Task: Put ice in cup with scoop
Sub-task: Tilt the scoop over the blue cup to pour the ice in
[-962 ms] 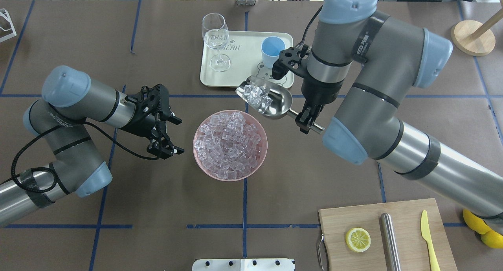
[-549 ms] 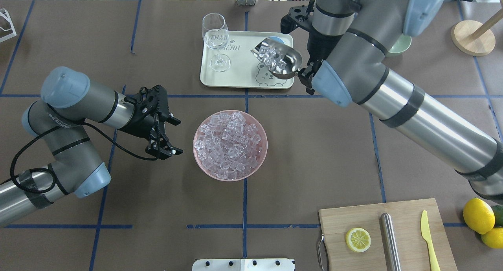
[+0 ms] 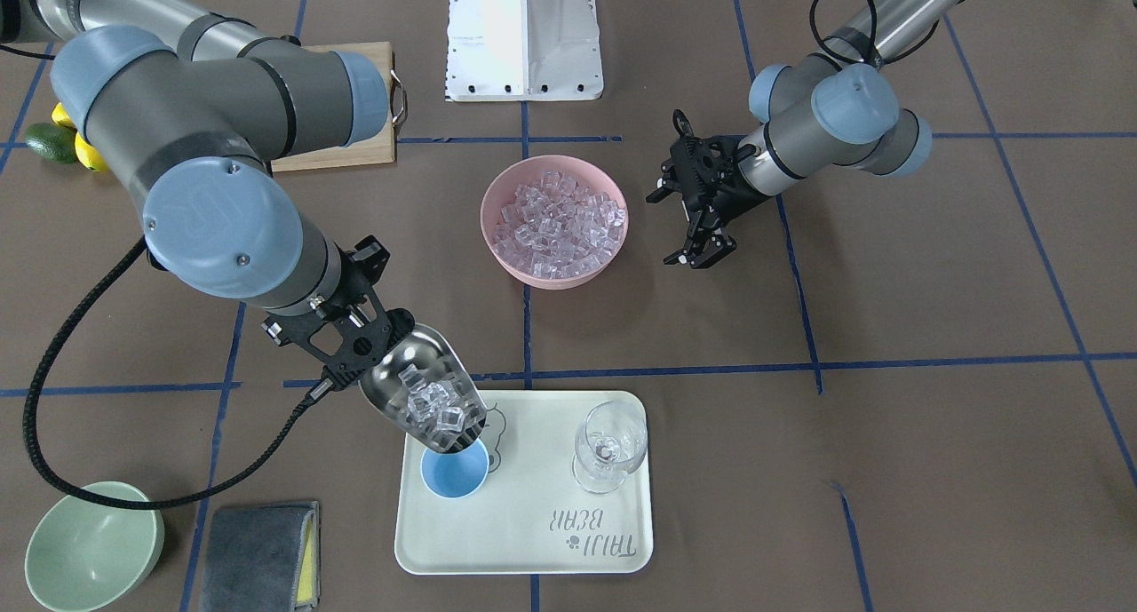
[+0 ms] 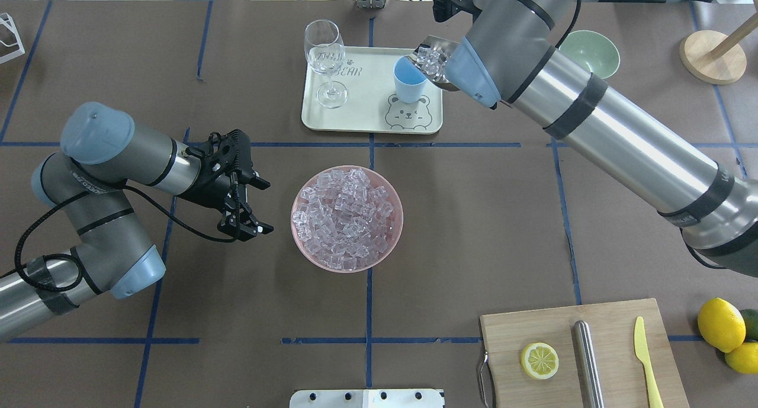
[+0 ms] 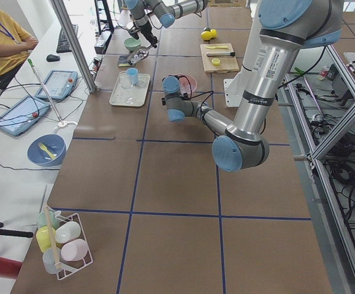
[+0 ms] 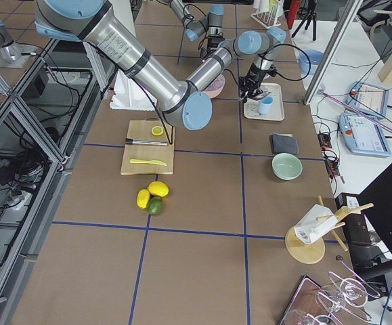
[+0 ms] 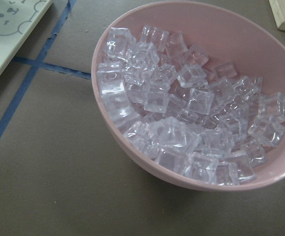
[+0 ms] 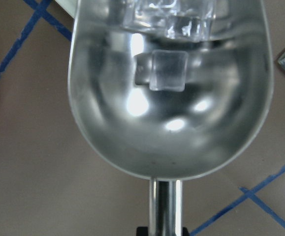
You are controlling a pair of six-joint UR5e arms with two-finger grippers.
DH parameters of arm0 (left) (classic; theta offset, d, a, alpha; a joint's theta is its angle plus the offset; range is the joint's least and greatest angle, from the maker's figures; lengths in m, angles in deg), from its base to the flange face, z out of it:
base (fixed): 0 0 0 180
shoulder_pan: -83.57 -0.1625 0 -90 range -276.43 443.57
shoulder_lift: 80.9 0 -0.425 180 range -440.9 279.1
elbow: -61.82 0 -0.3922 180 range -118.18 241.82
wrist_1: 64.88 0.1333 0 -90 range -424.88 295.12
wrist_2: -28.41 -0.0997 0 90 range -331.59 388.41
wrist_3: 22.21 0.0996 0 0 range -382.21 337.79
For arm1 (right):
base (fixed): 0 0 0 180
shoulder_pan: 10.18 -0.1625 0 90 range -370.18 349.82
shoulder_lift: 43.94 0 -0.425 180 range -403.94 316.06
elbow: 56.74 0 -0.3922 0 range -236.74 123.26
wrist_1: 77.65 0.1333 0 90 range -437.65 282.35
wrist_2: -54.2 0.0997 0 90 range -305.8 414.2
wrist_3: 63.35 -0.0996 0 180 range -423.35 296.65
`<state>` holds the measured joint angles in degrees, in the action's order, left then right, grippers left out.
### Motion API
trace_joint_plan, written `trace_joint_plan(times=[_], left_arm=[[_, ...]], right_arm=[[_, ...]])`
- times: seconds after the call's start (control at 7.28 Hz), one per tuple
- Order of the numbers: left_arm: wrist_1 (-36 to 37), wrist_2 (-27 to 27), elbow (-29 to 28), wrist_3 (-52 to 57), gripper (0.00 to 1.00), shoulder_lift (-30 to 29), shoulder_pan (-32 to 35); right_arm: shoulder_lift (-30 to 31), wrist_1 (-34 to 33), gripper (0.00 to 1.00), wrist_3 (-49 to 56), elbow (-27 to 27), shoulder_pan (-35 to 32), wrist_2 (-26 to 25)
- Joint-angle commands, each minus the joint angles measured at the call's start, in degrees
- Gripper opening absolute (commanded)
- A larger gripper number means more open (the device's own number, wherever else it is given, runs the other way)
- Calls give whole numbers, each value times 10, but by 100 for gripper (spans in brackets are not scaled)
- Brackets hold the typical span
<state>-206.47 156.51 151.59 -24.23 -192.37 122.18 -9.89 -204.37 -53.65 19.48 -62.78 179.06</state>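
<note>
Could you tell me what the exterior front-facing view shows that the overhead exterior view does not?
Only the front-facing shows the grey folded cloth and the whole trough of the shiny steel scoop, ice cubes at its lip over the light-blue cup. Only the overhead shows the lemon slice, steel cylinder and yellow knife on the wooden board. Both: the pink bowl, clear wine glass and open left gripper.

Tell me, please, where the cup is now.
In the overhead view the cup stands on the right side of the tray, beneath the lip of the scoop.
</note>
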Motion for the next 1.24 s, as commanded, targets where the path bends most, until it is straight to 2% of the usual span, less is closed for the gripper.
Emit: trace_joint_plan(times=[0.0, 0.27, 0.41, 0.69, 1.1], left_arm=[[0, 0, -1, 0, 100, 0, -1], [-1, 0, -1, 0, 100, 0, 0], [-2, 0, -1, 0, 100, 0, 0], [-2, 0, 0, 0, 100, 1, 0], [-4, 0, 0, 1, 100, 9, -1]], right_arm=[[-25, -42, 0, 33, -37, -1, -28], [-49, -91, 0, 79, -53, -1, -73], [-50, -101, 0, 93, -56, -1, -85], [-84, -106, 0, 95, -104, -1, -87], [-106, -136, 0, 158, -114, 0, -132]])
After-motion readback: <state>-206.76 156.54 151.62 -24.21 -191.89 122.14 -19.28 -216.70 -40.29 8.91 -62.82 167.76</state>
